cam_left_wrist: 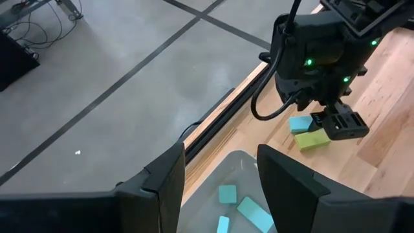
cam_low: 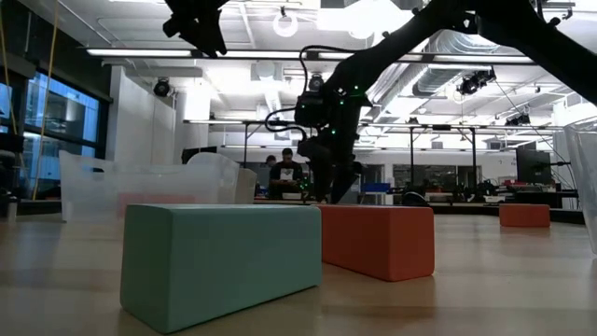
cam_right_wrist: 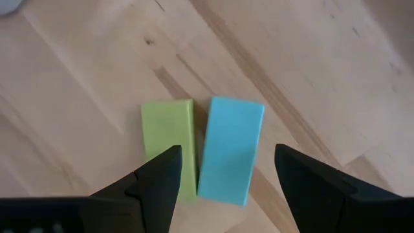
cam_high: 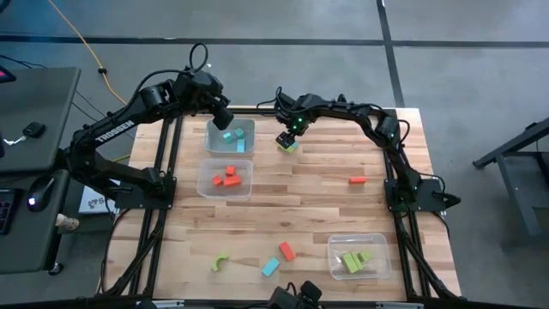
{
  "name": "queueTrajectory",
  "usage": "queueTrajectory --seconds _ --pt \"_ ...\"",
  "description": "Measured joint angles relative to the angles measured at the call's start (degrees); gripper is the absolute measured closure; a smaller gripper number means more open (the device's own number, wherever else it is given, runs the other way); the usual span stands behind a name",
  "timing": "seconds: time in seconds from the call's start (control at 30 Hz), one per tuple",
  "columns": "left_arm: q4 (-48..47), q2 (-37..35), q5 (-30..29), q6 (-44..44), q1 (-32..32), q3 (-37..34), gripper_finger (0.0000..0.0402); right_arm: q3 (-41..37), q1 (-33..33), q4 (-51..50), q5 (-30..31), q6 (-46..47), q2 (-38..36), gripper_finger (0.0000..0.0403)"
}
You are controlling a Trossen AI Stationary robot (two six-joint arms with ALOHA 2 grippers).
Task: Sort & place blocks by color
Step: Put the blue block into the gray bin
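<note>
My right gripper (cam_high: 288, 140) hovers open above a cyan block (cam_right_wrist: 229, 148) and a yellow-green block (cam_right_wrist: 169, 146) that lie flat side by side on the table; its fingers stand to either side of the cyan block without touching. My left gripper (cam_high: 225, 118) is open and empty above the far bin (cam_high: 230, 137), which holds several cyan blocks (cam_left_wrist: 238, 208). A second bin (cam_high: 226, 178) holds red-orange blocks. A third bin (cam_high: 357, 257) holds yellow-green blocks. Loose on the table lie a red-orange block (cam_high: 358, 180), a green arch (cam_high: 220, 262), a cyan block (cam_high: 270, 267) and a red-orange block (cam_high: 286, 251).
The three clear bins stand on the wooden table (cam_high: 309, 215): two at the far left, one at the near right. The table's far edge (cam_left_wrist: 213, 126) lies just beyond the cyan bin. A person sits in the room behind the table (cam_low: 286, 173).
</note>
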Motion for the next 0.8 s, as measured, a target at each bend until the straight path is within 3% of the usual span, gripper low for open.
queueTrajectory --seconds 0.3,0.8 --pt "0.0 0.0 0.5 0.0 -0.1 0.0 0.0235 0.0 0.1 1.1 2.5 0.2 1.0 0.0164" --pt "0.0 0.0 0.4 0.0 -0.1 0.0 0.0235 0.1 -0.2 0.9 1.5 -0.8 2.8 0.0164"
